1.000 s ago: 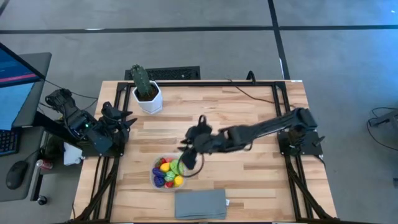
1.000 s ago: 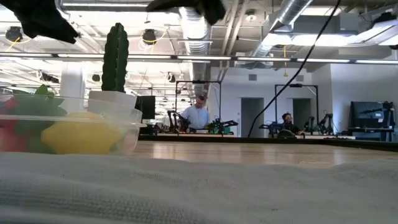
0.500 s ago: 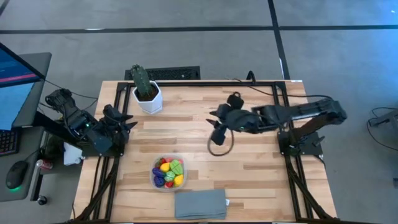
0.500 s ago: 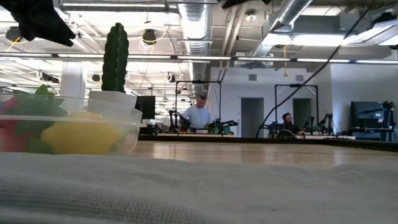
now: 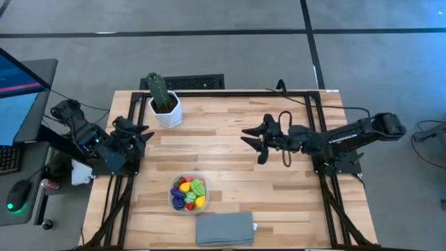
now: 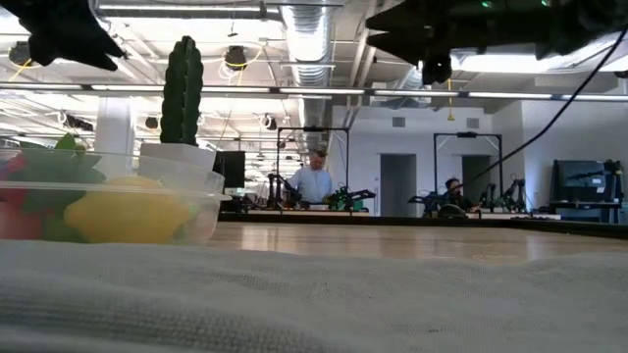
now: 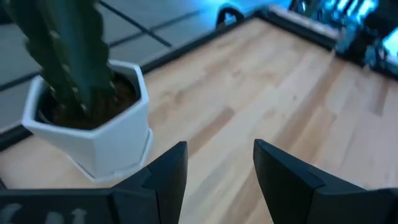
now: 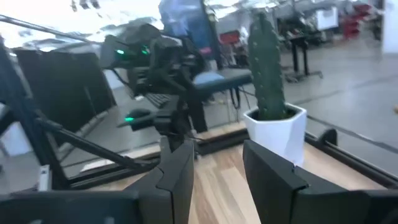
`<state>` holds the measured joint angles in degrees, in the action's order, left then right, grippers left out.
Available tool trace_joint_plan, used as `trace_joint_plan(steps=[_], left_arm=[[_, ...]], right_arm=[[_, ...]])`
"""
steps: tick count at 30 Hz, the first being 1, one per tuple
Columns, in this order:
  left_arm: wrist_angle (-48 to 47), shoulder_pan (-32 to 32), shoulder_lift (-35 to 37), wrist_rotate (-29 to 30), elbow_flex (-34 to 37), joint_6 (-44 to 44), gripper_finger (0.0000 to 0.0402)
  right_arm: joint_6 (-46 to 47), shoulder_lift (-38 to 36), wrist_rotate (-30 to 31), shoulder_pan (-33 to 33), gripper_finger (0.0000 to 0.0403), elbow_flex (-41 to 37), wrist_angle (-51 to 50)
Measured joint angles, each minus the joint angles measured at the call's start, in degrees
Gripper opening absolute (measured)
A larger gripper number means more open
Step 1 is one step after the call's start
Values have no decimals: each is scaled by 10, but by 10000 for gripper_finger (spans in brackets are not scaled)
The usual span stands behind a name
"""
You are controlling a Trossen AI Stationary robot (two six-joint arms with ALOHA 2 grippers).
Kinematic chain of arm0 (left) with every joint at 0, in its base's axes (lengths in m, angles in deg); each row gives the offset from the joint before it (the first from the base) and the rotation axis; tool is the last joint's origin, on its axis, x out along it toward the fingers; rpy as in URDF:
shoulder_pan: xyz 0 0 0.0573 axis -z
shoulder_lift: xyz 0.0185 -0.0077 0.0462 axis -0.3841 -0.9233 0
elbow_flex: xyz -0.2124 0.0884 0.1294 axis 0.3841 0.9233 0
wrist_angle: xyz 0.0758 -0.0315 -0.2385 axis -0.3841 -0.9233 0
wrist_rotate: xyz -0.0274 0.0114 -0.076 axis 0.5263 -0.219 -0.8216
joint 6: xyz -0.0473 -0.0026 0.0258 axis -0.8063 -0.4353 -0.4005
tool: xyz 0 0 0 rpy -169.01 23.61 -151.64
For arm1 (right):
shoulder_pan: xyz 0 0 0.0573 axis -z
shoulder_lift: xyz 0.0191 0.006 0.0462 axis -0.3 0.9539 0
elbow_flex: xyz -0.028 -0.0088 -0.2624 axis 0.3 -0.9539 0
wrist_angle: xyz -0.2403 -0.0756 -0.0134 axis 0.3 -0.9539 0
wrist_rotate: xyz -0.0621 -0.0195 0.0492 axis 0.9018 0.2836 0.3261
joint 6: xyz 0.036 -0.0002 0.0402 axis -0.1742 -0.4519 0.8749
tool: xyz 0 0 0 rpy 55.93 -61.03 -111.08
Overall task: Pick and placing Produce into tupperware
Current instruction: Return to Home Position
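The clear tupperware (image 5: 189, 194) stands near the table's near edge, with several produce pieces (image 5: 190, 190) inside: yellow, green, red and purple. In the low view the tupperware (image 6: 201, 211) shows at the left, a yellow piece (image 6: 128, 216) against its wall. My right gripper (image 5: 252, 143) hangs open and empty above the table's middle, right of and beyond the container. It appears high in the low view (image 6: 432, 44), and its wrist view (image 8: 217, 163) shows the gap between the fingers. My left gripper (image 5: 143, 132) waits open at the left edge, by the cactus (image 7: 216, 165).
A tall green cactus in a white hexagonal pot (image 5: 164, 104) stands at the far left corner. A folded grey cloth (image 5: 224, 228) lies at the near edge, right of the container, filling the low view's foreground (image 6: 314, 294). Bare wood (image 5: 279, 188) lies on the right half.
My right gripper has drawn back from beside the tupperware, rising and moving toward the table's right and far side as its arm folds back. It has tipped from a slant to nearly level. The tupperware and produce have stayed put.
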<state>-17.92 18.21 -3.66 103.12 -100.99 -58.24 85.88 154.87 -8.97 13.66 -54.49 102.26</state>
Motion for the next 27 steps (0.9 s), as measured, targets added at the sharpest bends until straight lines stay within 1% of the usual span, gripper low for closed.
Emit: trace_joint_plan(steps=[3,6,8,11,13,16,18,22,25,27], left_arm=[[0,0,0,43,0,-11,174],[0,0,0,76,0,-15,174],[0,0,0,94,0,-13,174],[0,0,-5,120,1,-10,174],[20,1,-8,135,13,-3,174],[84,1,-9,135,51,24,174],[152,1,-9,130,88,49,174],[301,1,-9,99,160,107,174],[379,7,-9,91,188,140,174],[411,14,-8,97,189,167,174]], right_arm=[[-10,-13,-27,15,164,-36,48],[-10,-28,-64,42,164,-61,52],[-9,-36,-107,64,163,-77,79],[9,-44,-179,105,162,-113,148],[27,-44,-201,133,162,-145,200],[49,-45,-223,163,164,-188,286],[59,-45,-226,174,166,-214,329],[78,-45,-224,187,166,-249,370],[84,-46,-224,183,164,-273,392],[73,-55,-216,174,165,-292,430]])
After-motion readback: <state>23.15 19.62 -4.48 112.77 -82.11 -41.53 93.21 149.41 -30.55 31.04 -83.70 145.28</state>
